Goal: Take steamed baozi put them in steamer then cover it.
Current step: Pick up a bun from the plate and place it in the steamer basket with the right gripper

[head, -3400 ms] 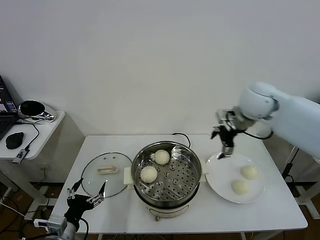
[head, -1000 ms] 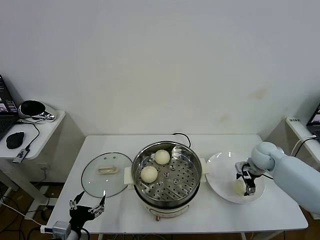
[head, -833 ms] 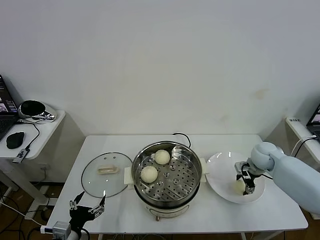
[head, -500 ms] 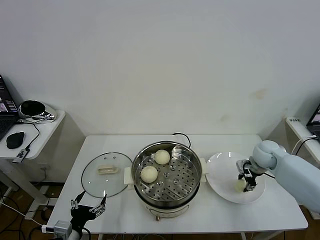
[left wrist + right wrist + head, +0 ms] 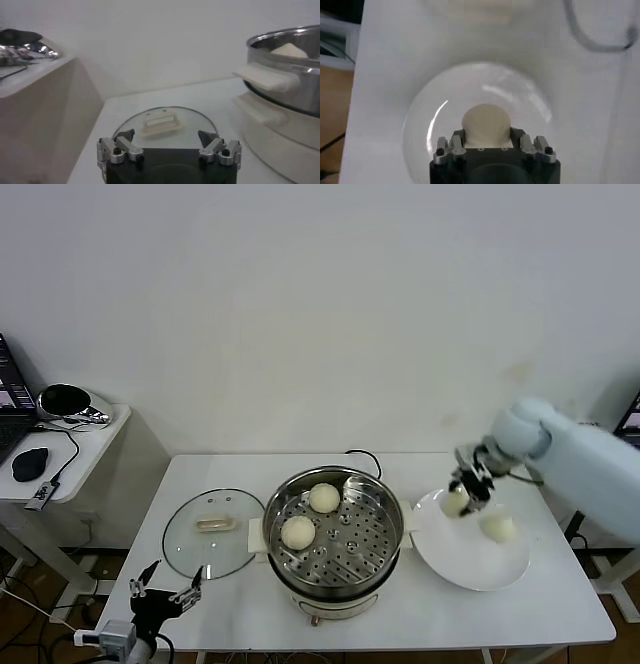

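Note:
My right gripper (image 5: 466,490) is shut on a cream-white baozi (image 5: 456,502) and holds it above the left rim of the white plate (image 5: 470,569). In the right wrist view the bun (image 5: 486,122) sits between the jaws of that gripper (image 5: 486,137), over the plate (image 5: 420,135). One more baozi (image 5: 497,527) lies on the plate. Two baozi (image 5: 323,497) (image 5: 298,532) lie on the perforated tray of the steel steamer (image 5: 378,550). The glass cover (image 5: 212,529) lies flat left of the pot. My left gripper (image 5: 160,598) is open and empty, low at the table's front left.
A black cord (image 5: 357,454) runs behind the steamer. A side table (image 5: 75,446) with a dark bowl stands at the far left. In the left wrist view the cover (image 5: 160,122) lies ahead of the left gripper (image 5: 167,145), with the steamer (image 5: 295,80) beside it.
My right gripper came down on a bun on the plate, closed on it and lifted it up and toward the steamer. The left gripper shifted only slightly.

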